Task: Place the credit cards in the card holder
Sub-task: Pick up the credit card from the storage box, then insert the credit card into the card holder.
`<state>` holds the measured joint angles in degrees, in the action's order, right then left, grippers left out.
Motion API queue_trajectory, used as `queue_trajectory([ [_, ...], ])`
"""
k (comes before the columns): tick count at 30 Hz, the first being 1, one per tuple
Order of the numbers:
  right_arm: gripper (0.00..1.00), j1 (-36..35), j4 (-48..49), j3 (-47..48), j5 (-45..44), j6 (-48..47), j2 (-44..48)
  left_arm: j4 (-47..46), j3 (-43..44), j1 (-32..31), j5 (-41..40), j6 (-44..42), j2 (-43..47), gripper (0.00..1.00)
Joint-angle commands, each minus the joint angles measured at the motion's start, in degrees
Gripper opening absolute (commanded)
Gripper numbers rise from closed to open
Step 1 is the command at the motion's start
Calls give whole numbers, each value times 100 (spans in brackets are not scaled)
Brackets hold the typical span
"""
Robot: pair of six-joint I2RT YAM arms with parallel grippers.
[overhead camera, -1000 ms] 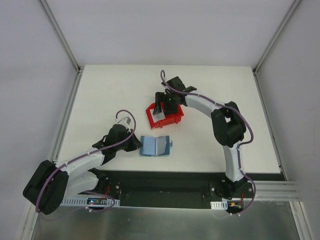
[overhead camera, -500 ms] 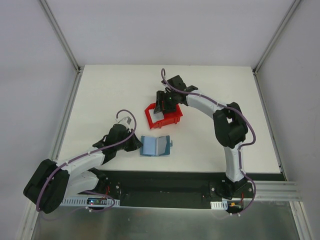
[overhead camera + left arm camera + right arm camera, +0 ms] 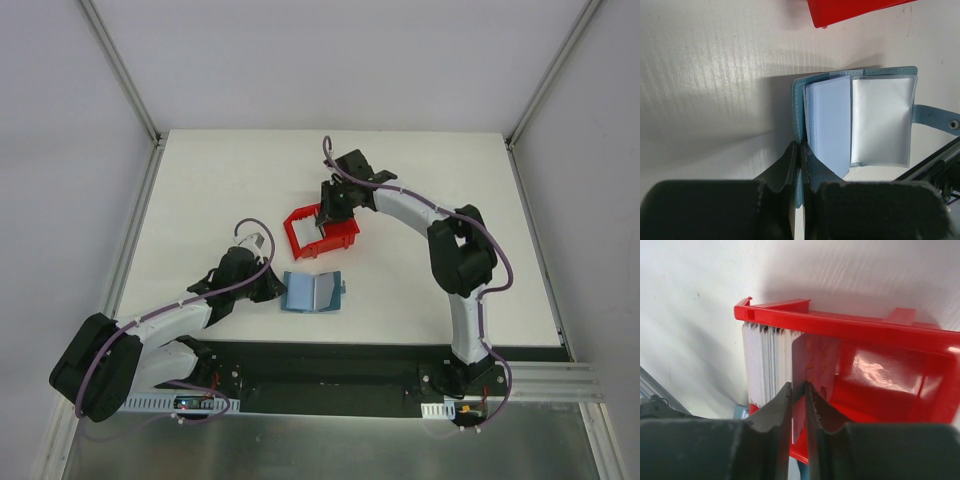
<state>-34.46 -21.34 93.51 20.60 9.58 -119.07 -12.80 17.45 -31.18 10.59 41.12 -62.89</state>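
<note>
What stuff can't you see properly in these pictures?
- Right wrist view: the pinched credit card is blurry, its lower part behind the right end effector; no print readable.
- Same view: the stacked credit cards in the red bin blur together; uncountable.
- Left wrist view: the card holder has its near edge behind the left end effector; its strap runs off the right edge.
</note>
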Motion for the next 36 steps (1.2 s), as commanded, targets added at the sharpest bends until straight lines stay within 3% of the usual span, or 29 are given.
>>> queue_trajectory([
  [1,13,18,-54,53,-117,-114,410,-162,127,-46,136,-52,5,0],
  [7,0,18,-379,290,-495,-474,402,-162,30,-46,154,-61,58,0],
  [16,0,9,-748,360,-1497,-1169,937,-162,-84,-46,154,-34,172,0],
  [20,0,9,-661,89,-1551,-1196,1341,-118,-102,-46,145,-43,233,0],
  [24,0,-8,-22,-674,-1086,-591,2139,-100,-154,-46,84,-26,286,0],
  [31,0,-368,2017,-3345,-557,1289,3625,-135,-313,-55,5,62,199,0],
  [36,0,-965,3074,-4270,-469,2187,3812,-232,-392,-64,5,141,49,0],
])
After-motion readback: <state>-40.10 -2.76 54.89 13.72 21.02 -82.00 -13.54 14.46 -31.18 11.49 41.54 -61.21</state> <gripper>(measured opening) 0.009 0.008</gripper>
